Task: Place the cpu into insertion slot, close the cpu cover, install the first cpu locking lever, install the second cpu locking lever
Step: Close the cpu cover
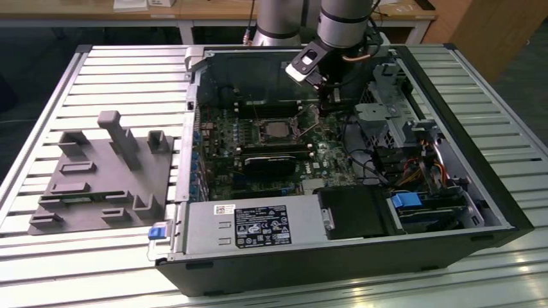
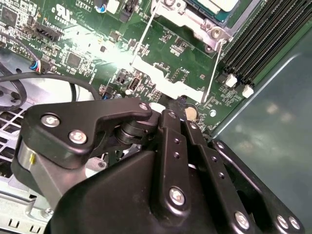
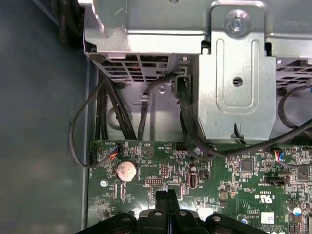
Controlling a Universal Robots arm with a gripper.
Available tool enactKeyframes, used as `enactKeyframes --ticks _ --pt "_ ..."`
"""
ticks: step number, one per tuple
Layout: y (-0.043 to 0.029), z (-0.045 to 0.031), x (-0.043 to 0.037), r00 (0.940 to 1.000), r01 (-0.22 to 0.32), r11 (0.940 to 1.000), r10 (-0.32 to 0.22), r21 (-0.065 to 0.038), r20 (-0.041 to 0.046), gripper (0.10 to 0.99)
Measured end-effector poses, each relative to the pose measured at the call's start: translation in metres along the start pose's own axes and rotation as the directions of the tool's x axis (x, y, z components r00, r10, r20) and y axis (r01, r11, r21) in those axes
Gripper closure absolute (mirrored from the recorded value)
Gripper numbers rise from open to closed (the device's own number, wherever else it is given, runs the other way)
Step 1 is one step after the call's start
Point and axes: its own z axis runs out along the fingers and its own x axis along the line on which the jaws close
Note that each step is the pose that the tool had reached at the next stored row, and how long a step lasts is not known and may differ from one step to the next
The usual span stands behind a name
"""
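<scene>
From my station, on the exterior view's left I see a grey moulded fixture (image 1: 102,173) lying on the slatted table (image 1: 51,83), with no chip on it that I can make out. Just beside it is the open computer case (image 1: 342,263), with its motherboard (image 1: 256,167) facing up.

Near the middle of the board is the insertion slot (image 1: 260,131), and the cpu (image 1: 278,130) shows as a silvery square inside it. I judge the placing step done. In the second wrist view the cpu cover (image 2: 195,19) appears to stand raised beside the socket, so I take the closing as not yet done.

Two thin wire locking levers (image 2: 145,30) run alongside the socket frame. I cannot tell whether either is hooked under its catch, so I count both lever steps as open.

Further right, the gripper (image 1: 327,102) hangs low over the board, just beside the socket on the exterior view's right. In the first wrist view its fingertips (image 3: 164,197) are pressed together with nothing between them, near a coin cell (image 3: 126,170). The drive cage (image 1: 389,102) stands beyond it.
</scene>
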Motion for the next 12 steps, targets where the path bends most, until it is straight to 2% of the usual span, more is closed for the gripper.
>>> enactKeyframes --ticks 12 --pt "-0.0142 -0.0005 0.0 1.0 0.0 0.9998 0.0 -0.021 0.0 0.98"
